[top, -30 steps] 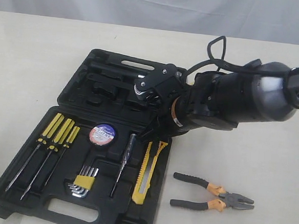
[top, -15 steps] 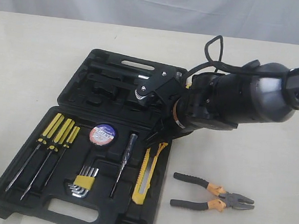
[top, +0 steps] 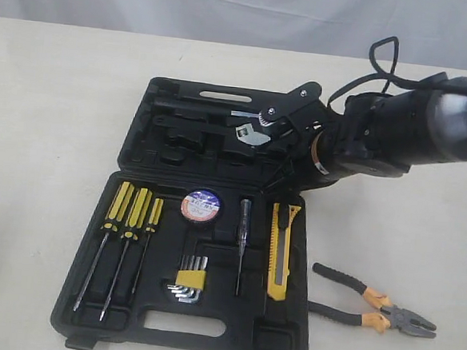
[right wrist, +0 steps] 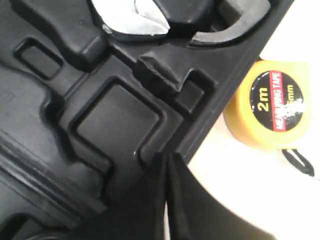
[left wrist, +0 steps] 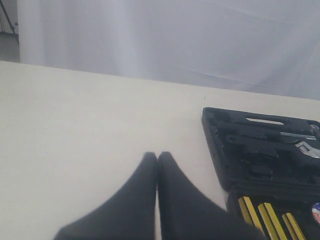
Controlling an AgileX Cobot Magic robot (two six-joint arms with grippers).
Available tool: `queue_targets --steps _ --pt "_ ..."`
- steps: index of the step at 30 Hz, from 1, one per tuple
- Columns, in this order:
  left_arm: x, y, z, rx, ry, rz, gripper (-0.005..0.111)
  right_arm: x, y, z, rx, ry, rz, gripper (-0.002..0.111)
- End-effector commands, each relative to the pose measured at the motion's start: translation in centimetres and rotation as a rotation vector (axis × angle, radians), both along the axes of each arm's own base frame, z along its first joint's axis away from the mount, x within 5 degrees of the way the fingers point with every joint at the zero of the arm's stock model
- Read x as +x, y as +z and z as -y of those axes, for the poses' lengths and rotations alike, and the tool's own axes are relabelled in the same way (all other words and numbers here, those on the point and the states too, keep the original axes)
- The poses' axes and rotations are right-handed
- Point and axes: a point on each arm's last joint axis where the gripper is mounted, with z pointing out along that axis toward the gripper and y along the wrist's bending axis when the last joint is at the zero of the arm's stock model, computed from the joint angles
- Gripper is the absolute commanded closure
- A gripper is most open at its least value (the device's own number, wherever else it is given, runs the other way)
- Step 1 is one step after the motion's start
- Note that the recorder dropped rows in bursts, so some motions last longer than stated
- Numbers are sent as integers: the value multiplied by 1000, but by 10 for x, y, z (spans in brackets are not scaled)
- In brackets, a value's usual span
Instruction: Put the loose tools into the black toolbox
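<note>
Yellow tape measure [right wrist: 270,103], near closed right gripper [right wrist: 167,157]

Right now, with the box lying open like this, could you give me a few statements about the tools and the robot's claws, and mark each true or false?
1. The pliers lie on the table, outside the toolbox. True.
2. The utility knife lies on the table. False: it rests inside the toolbox.
3. The tape measure sits in one of the toolbox's recesses. False: it lies on the table, just outside the toolbox's edge.
4. The left gripper and the right gripper are both shut and hold nothing. True.
5. The tape roll lies inside the toolbox. True.
</note>
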Motion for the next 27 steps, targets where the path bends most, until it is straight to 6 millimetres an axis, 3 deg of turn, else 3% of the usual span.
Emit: queue_targets --steps 1,5,7,13,23,27 --pt "0 2 0 5 -5 2 107 -9 6 -7 -26 13 0 109" --pt "0 2 0 5 -5 2 107 -25 38 -22 -44 31 59 109" --pt "0 2 0 5 -5 2 107 -34 43 -29 -87 42 57 109" --pt "0 1 0 5 -5 0 107 -44 15 -31 -137 91 -14 109" --pt "0 1 0 5 -5 0 107 -56 4 -35 -43 144 -50 109" --pt "0 1 0 5 -5 0 107 -63 2 -39 -82 147 -70 109"
